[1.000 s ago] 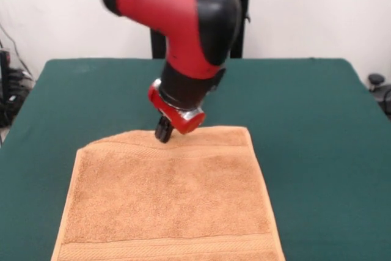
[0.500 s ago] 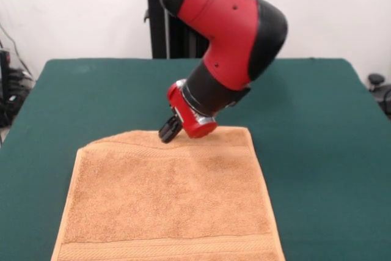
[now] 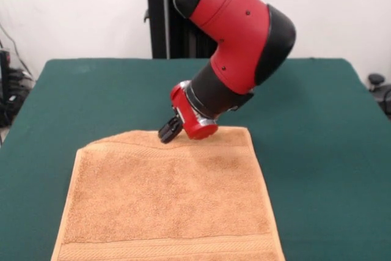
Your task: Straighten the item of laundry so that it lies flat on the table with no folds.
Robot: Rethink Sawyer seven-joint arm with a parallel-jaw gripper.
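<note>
The item of laundry (image 3: pixel 168 200), an orange-tan terry towel, lies spread on the dark green table (image 3: pixel 317 126), and its near edge runs out of the picture's bottom. Woven bands cross it near the far and near ends. Its far left corner is cut off at a slant, as if turned under. My gripper (image 3: pixel 168 131) hangs tilted from the red wrist, its black tips close together and shut, right at the towel's far hem, left of the middle. Whether cloth is pinched between them does not show.
The red and black arm (image 3: pixel 238 35) leans over the table's far half above the towel's far right part. Green table surface (image 3: pixel 73 96) surrounds the towel to the left, right and beyond it.
The arm's upper body has swung to the right and the wrist has tilted over. The gripper tips have stayed almost in place at the far hem. The towel looks unchanged.
</note>
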